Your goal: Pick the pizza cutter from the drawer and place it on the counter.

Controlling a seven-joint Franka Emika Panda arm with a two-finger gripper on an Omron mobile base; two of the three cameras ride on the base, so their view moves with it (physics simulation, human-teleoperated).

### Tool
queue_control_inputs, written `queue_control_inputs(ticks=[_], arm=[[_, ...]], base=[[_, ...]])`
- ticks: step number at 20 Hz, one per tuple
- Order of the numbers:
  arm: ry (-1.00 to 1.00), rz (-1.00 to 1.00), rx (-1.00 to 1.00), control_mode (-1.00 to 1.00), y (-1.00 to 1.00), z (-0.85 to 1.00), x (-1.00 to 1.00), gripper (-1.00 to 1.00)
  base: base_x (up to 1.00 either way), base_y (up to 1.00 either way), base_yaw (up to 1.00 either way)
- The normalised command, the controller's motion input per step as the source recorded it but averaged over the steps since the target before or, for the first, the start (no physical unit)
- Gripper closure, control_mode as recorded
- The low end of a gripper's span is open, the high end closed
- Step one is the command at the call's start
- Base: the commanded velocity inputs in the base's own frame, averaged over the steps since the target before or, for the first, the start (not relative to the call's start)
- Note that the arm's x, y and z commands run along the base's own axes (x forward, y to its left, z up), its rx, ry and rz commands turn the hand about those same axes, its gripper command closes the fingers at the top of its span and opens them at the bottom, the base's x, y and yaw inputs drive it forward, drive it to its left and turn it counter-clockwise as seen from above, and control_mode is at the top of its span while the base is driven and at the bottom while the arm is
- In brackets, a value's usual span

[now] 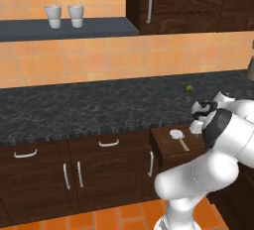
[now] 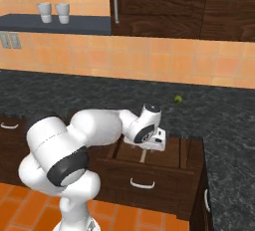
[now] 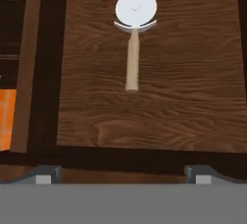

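The drawer point(image 2: 164, 174) stands pulled out below the counter point(image 1: 74, 110). On its lighter brown floor point(image 3: 173, 97) lies the pizza cutter point(image 3: 132, 49), round white wheel toward the top of the hand view and tan handle pointing down. From the left base view the pizza cutter point(image 1: 178, 137) rests flat inside the drawer point(image 1: 171, 158). My gripper point(image 3: 123, 175) hovers above the drawer, open, its fingertips point(image 3: 46, 175) spread wide with nothing between them. It is apart from the cutter, on the handle's side. My gripper point(image 1: 197, 128) point(image 2: 158, 145) points down over the drawer.
A tiny green object point(image 1: 188, 88) point(image 2: 178, 98) lies on the counter point(image 2: 224, 120) behind the drawer. Two white cups point(image 1: 64, 16) stand on the grey-blue wall shelf point(image 1: 99, 27). Shut cabinet doors and flat drawer fronts point(image 1: 74, 169) run below the counter to the left.
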Motion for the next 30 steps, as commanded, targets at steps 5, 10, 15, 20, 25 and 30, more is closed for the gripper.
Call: queue_control_inputs(ticks=[5, 10, 15, 20, 25, 30], arm=[[0.22, 0.0, 0.0, -1.0, 0.0, -0.66, 0.11, -1.0], [0.26, 0.0, 0.0, -1.0, 0.0, -0.6, -0.17, -1.0], [0.2, 0.03, 0.04, -1.0, -0.26, -0.29, -0.8, -1.0], [0.04, 0.17, 0.03, -1.0, -0.28, 0.0, -1.0, -1.0], [0.02, 0.29, 0.0, -1.0, 0.11, 0.08, -0.63, -1.0], [-0.2, 0.29, 0.05, -1.0, 0.21, 0.6, 0.31, -1.0]], base=[[0.0, 0.0, 0.0], [0.0, 0.0, 0.0], [0.0, 0.0, 0.0], [0.0, 0.0, 0.0], [0.0, 0.0, 0.0], [0.0, 0.0, 0.0]])
